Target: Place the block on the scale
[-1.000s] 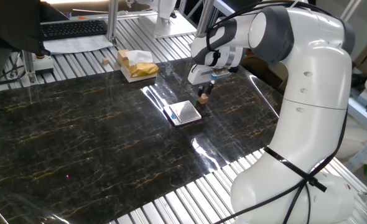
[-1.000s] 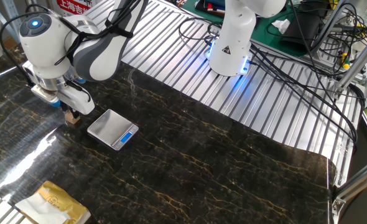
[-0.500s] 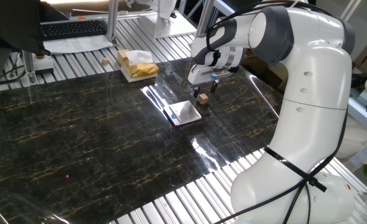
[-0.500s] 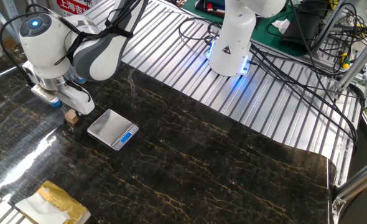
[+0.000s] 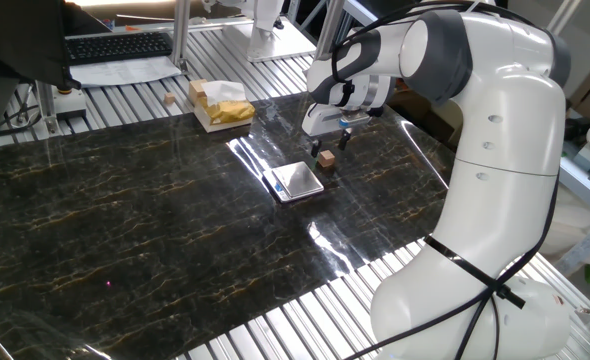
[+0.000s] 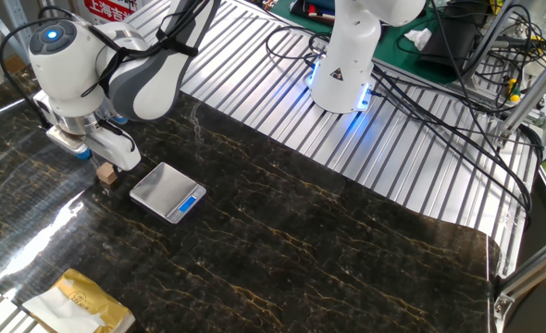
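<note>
The block (image 5: 327, 158) is a tiny tan-brown cube lying on the dark marble table, just right of the scale (image 5: 297, 181). The scale is a small flat square with a shiny plate and a blue mark. My gripper (image 5: 332, 143) hangs just above the block, its fingers apart and empty. In the other fixed view the block (image 6: 107, 173) lies left of the scale (image 6: 167, 191), with the gripper (image 6: 102, 157) right above it. The scale's plate is bare.
A pale-yellow boxy stack (image 5: 218, 104) stands at the table's back edge and also shows in the other fixed view (image 6: 79, 301). Another small wooden piece (image 5: 167, 99) lies on the slatted surface behind it. A keyboard (image 5: 115, 45) and cables (image 6: 458, 83) lie beyond the table.
One second ago the gripper was down around the block. It has since opened, and the block stayed on the table. Nothing has moved in the last half second.
</note>
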You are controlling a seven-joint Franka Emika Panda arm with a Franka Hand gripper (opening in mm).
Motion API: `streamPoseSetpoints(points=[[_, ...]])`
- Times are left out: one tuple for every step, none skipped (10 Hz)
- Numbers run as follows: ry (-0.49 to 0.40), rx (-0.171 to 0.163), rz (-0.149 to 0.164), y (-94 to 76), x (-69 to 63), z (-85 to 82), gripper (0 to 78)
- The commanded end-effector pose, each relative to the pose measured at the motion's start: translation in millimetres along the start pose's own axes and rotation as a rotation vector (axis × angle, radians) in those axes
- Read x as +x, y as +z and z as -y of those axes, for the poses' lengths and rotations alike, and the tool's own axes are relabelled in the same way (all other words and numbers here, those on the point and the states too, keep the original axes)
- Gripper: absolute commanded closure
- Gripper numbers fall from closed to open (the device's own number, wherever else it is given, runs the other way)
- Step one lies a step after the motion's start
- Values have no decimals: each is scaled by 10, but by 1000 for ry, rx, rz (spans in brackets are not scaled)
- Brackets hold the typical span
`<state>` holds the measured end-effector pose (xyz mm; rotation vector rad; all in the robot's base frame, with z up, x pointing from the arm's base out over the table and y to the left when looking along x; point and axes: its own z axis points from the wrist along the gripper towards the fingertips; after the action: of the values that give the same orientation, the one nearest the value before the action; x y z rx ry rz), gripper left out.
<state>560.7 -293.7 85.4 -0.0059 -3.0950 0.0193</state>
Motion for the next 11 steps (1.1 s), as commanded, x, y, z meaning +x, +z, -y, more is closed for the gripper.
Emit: streamPoseSetpoints(points=[[0,4,2,17,-13,10,2],[0,4,2,25,-14,9,2],[0,4,2,37,-14,7,2],[0,4,1,48,-13,5,2],[1,4,-1,60,-14,4,2],[1,4,-1,72,-13,3,2],[1,4,-1,82,-11,3,2],[1,4,-1,82,-11,3,2],[1,4,-1,111,-5,1,2],[1,5,-1,122,-5,6,2],[-2,6,-1,141,-4,30,2]])
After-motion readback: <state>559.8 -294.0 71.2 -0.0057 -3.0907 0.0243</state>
